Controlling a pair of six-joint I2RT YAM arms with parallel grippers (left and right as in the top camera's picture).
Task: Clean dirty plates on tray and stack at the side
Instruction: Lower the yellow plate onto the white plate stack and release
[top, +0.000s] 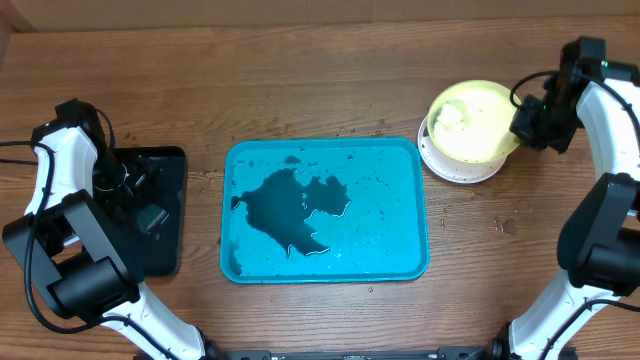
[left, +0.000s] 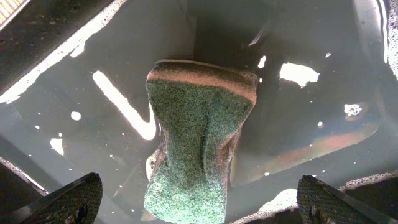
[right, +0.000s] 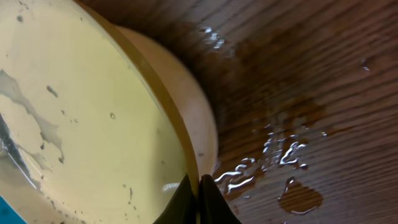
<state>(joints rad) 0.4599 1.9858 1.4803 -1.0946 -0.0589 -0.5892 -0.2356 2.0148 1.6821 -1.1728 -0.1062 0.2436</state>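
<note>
Plastic, wet, likely slippery: yellow-green plate (top: 470, 120) is pinched at its rim by closed right fingers (right: 214, 205), above the white plate at the worktop's (top: 300, 80) far right corner; left fingers (left: 68, 199) are spread wide, empty.

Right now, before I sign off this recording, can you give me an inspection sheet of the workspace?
Surface: wooden table, with wet patches beside the plates.
Job's things: blue tray holds a puddle and no plates; yellow-green plate is held above white plate at the right.
Clutter: black tray, wet, with green sponge in it.
Grippers: left gripper open over the sponge; right gripper shut on the yellow-green plate's rim.
Cables: black cable looped at the right arm.
Surroundings: nothing seen.
</note>
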